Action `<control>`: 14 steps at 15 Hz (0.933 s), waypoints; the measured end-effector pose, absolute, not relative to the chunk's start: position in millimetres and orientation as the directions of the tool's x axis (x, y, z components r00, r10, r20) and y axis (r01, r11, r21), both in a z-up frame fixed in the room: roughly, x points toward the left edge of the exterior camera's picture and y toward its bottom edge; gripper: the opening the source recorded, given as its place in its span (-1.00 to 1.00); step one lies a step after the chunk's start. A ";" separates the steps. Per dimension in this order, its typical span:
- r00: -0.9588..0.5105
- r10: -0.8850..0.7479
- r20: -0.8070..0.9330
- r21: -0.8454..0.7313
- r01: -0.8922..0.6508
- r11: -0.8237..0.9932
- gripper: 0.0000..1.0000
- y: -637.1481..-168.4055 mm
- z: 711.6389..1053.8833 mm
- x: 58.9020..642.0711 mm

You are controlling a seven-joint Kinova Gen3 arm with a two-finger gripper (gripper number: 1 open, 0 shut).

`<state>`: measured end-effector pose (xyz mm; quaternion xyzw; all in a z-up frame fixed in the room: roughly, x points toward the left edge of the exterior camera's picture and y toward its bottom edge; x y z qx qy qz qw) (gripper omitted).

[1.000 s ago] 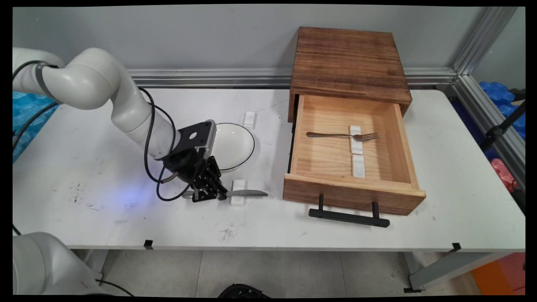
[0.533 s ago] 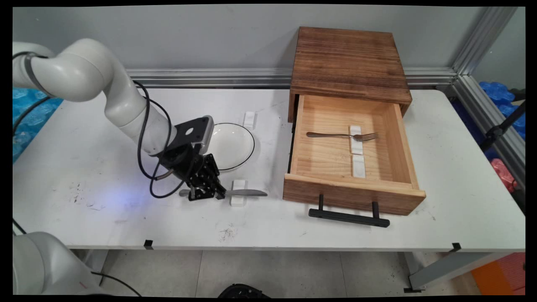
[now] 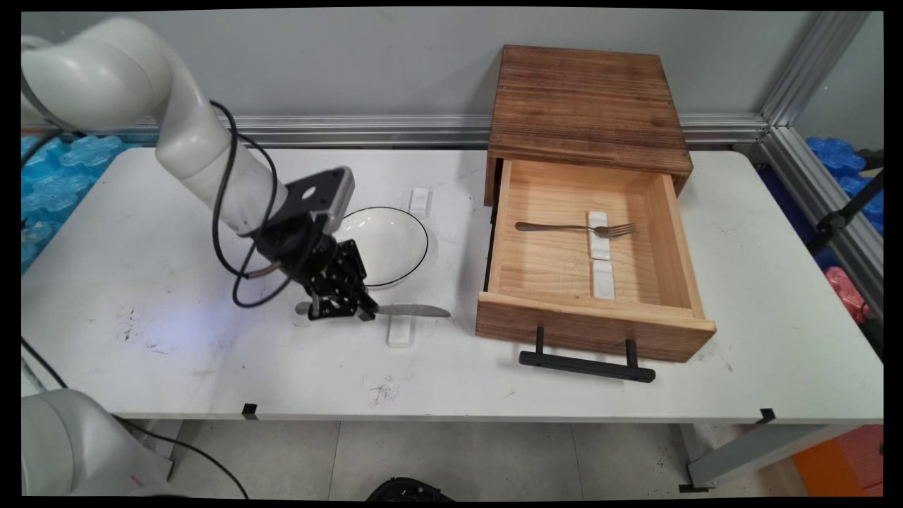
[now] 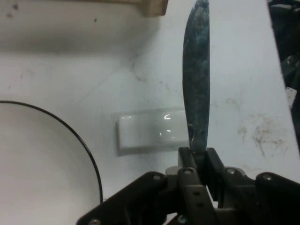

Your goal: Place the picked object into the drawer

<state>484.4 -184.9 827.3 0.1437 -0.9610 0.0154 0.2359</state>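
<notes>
1. The gripper (image 3: pixel 337 310) has its fingers (image 4: pixel 213 161) closed on the handle of a knife (image 3: pixel 413 310). The hand view shows the blade running straight out from between them.

2. The knife hangs level, clear of the surface (image 3: pixel 211 367). Its blade reaches over a small white rest (image 3: pixel 398 331) below, and a gap and a shadow show between the two.

3. A white plate (image 3: pixel 391 243) with a dark rim lies just behind the gripper, bare as far as the arm lets it be seen. A second small white rest (image 3: pixel 420 201) lies beyond the plate, with nothing on it.

4. To the right stands a wooden cabinet (image 3: pixel 585 99) with its drawer (image 3: pixel 550 268) pulled fully open, black handle (image 3: pixel 585 365) toward the near edge.

5. Inside the drawer a fork (image 3: pixel 575 228) lies across one white holder (image 3: pixel 598 234). A second holder (image 3: pixel 603 280) just in front of it is unoccupied.

6. As things lie: the drawer is open, the fork is in it, and the knife is gripped and off its rest. It is well apart from the drawer, out over the surface left of the drawer's front.
</notes>
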 end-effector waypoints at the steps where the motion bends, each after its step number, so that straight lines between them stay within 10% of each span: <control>1: -0.848 -0.262 0.460 0.039 -0.276 0.960 -1.00 -187.5 836.4 484.8; 14: -0.854 -0.169 0.491 0.031 -0.177 0.984 -1.00 -238.5 918.1 464.7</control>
